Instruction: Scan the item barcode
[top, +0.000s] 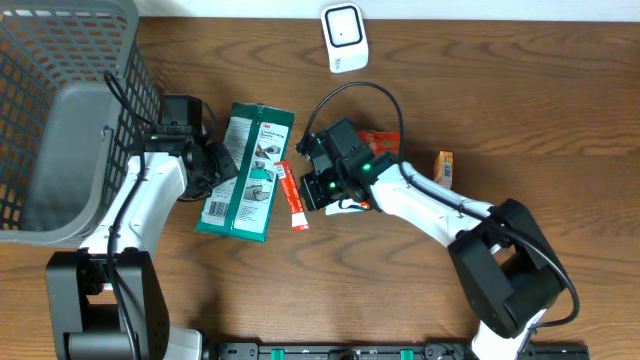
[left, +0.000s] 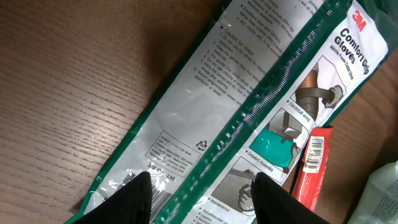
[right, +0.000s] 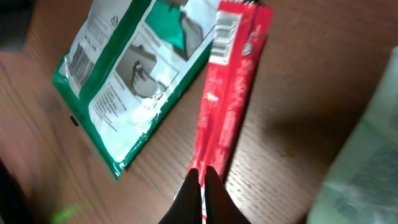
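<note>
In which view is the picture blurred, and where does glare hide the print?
Right wrist view: soft focus throughout, the red stick packet looks smeared. Left wrist view: sharp, but glare streaks along the fold of the glove package. Overhead view: even light, sharp.

The gray basket (top: 40, 60) runs off the top and left edges. In the left wrist view the glove packet (left: 205, 118) is cut off at the top, right and bottom. Its small print is too tiny to read. Two black fingers (left: 138, 199) of the left hand (left: 204, 190) cover part of its lower end.

In the blurry right wrist view the red stick (right: 227, 106) is cut off at the top. Its near end hides behind the pressed-together fingers of the right hand (right: 202, 180), so I cannot tell if they pinch it. A pale thing (right: 367, 137) at the right edge is too fuzzy to name. From above, an orange thing (top: 382, 140) peeks out from behind the right arm (top: 430, 205).
</note>
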